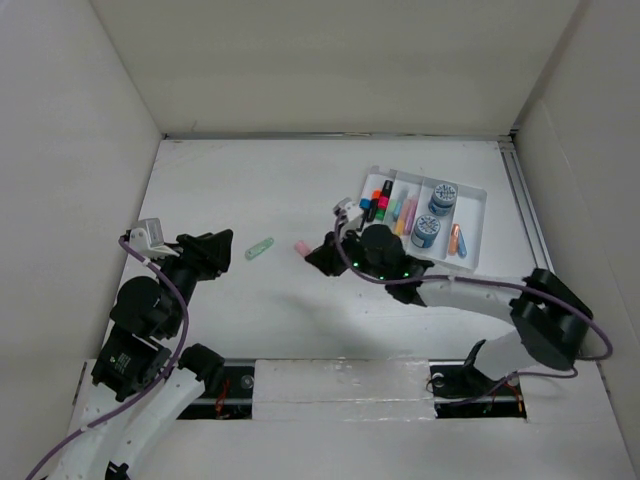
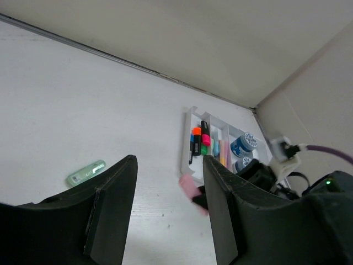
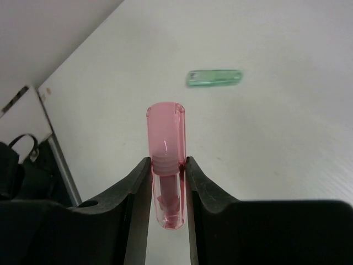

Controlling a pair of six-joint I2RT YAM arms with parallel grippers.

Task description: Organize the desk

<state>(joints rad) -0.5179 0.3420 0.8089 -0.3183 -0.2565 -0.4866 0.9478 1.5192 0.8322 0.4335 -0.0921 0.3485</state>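
My right gripper [image 3: 167,165] is clamped on one pink tube [image 3: 165,132]; my left gripper [image 2: 169,163] stands partly open, empty. One green tube [image 1: 259,248] lies centre-left on the desk [image 1: 250,180], two blue jars [image 1: 443,197] in the tray [image 1: 476,215] upper right.

The pink tube [image 3: 165,138] and green tube [image 3: 214,77] look glossy translucent plastic, the desk [image 3: 276,154] matte white

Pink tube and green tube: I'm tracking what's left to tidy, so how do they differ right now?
The pink tube is clamped in the right gripper; the green tube lies free on the desk, untouched. In the right wrist view the green tube lies crosswise to the pink tube. Both are small, translucent and round-ended.
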